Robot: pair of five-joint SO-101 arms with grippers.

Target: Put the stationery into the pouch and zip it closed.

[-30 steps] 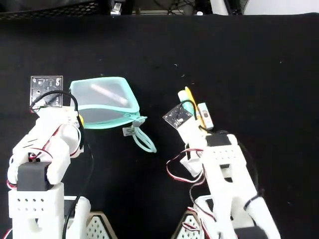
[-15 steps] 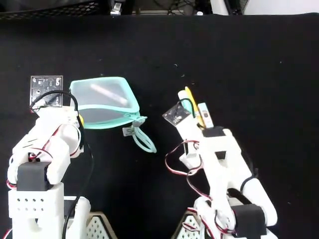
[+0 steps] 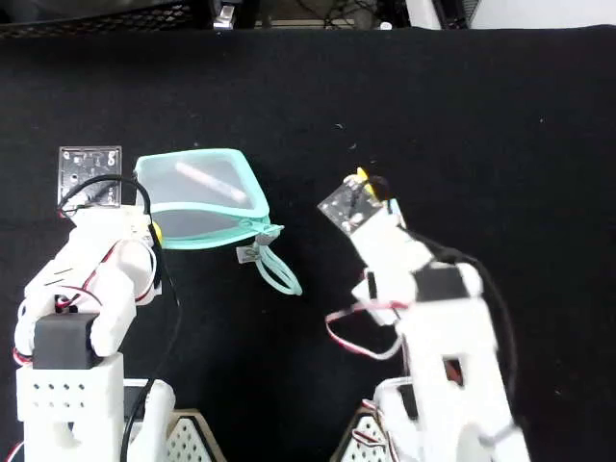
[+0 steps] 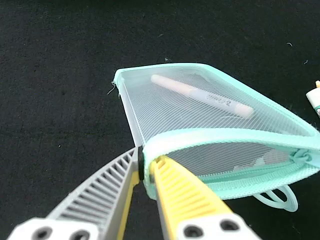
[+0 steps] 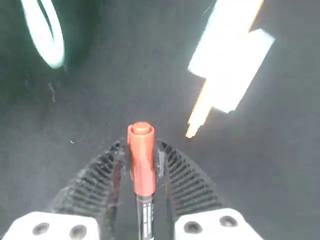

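The pouch [image 3: 197, 207] is see-through mesh with a mint green edge and a green zip. It lies on the black counter [image 3: 462, 106]. A white pen [image 4: 200, 96] is inside it, near the side away from the zip. The zip is open and the mouth gapes. The zip pull [image 4: 301, 156] sits at the end of the pouch where a green loop [image 3: 279, 273] hangs out onto the counter.

The left fingers [image 4: 159, 170], one grey and one yellow, are pinched tight on the pouch's rim at the end away from the loop. A small square board [image 3: 89, 176] on that arm sits just beside the same end of the pouch.

The right fingers [image 5: 162, 152] are closed on a red-brown marker [image 5: 141, 160]. Its cap pokes out past the fingertips. They are on the loop side of the pouch, well apart from it. A white thing with an orange tip [image 5: 225, 60] lies near the marker, on the side away from the pouch. It is blurry and I cannot tell what it is.

A wide band of black counter runs from the pouch to the counter's far edge. A gap of black counter lies between the loop and the right fingers.
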